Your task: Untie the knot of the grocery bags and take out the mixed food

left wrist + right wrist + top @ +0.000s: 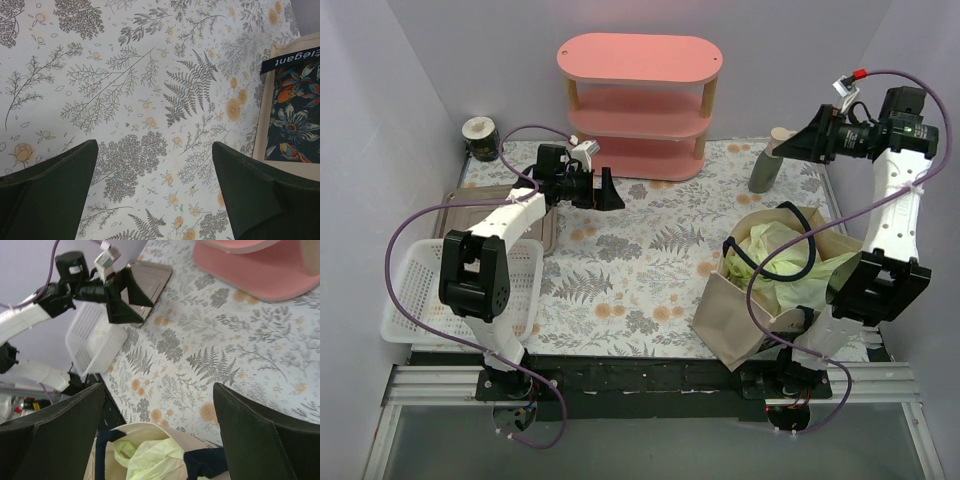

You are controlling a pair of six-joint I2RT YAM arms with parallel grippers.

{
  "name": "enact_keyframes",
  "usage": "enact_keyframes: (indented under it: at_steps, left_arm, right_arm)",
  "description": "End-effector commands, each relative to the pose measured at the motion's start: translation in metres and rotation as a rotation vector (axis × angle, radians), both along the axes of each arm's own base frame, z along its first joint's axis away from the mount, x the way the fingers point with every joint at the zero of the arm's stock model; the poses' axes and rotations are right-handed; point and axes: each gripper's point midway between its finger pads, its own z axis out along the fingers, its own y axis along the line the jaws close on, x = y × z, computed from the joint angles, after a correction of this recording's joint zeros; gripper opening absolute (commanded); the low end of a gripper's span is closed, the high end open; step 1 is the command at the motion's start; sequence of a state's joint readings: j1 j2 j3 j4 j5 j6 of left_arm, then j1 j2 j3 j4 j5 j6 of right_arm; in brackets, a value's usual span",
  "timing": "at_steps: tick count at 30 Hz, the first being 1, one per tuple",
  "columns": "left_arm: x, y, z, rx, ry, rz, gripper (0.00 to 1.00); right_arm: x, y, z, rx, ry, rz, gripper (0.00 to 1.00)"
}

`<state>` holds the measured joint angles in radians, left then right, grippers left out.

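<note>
Tablecloth [640, 265] printed with ferns bears the beige tote [735, 312] between lilac walls [380, 90].

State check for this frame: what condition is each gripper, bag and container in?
left gripper, open, holding nothing, over the tablecloth.
right gripper, open, holding nothing, over the tablecloth.
tote, standing, mouth open.
plastic bag, crumpled inside the tote; knot not discernible.
basket, upright, nothing visible inside.
</note>
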<state>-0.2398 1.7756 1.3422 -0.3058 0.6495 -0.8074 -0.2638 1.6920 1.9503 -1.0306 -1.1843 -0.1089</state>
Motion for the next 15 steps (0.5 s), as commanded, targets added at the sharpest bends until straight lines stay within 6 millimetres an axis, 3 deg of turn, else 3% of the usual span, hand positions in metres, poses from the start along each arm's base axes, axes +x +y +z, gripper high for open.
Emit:
enact_keyframes:
  at_steps: [1,2,3,5,6,8,9,11,13,15]
  left_arm:
    - [-0.011,0.003,0.028,0.006,-0.086,-0.006,0.98]
    - [-0.013,0.003,0.027,0.010,-0.088,-0.009,0.98]
    - [-0.013,0.005,0.027,0.012,-0.093,-0.006,0.98]
    - [-0.017,0.005,0.023,0.018,-0.087,-0.011,0.98]
    - [-0.018,0.005,0.022,0.018,-0.082,-0.010,0.98]
    - [-0.019,0.005,0.017,0.018,-0.069,-0.010,0.98]
    - [-0.020,0.005,0.016,0.015,-0.065,-0.011,0.98]
    - [-0.019,0.004,0.013,0.012,-0.054,-0.011,0.98]
    - [-0.019,0.003,0.009,0.008,-0.039,-0.010,0.98]
    - [-0.018,0.002,0.008,0.002,-0.031,-0.006,0.98]
  right_arm:
    - [-0.002,-0.039,0.044,-0.055,-0.152,-0.095,0.96]
    - [-0.002,-0.058,0.048,-0.137,-0.200,-0.150,0.94]
    - [0.001,-0.076,0.038,-0.245,-0.185,-0.223,0.92]
    - [-0.013,-0.092,0.036,-0.338,-0.210,-0.257,0.87]
    - [-0.020,-0.097,0.018,-0.328,-0.157,-0.266,0.87]
    - [-0.046,-0.093,0.019,-0.322,-0.173,-0.278,0.86]
    - [-0.053,-0.090,-0.001,-0.318,-0.133,-0.264,0.86]
    - [-0.076,-0.077,-0.001,-0.336,-0.161,-0.258,0.86]
    - [-0.088,-0.070,-0.023,-0.307,-0.093,-0.250,0.86]
    - [-0.101,-0.065,-0.033,-0.317,-0.070,-0.259,0.86]
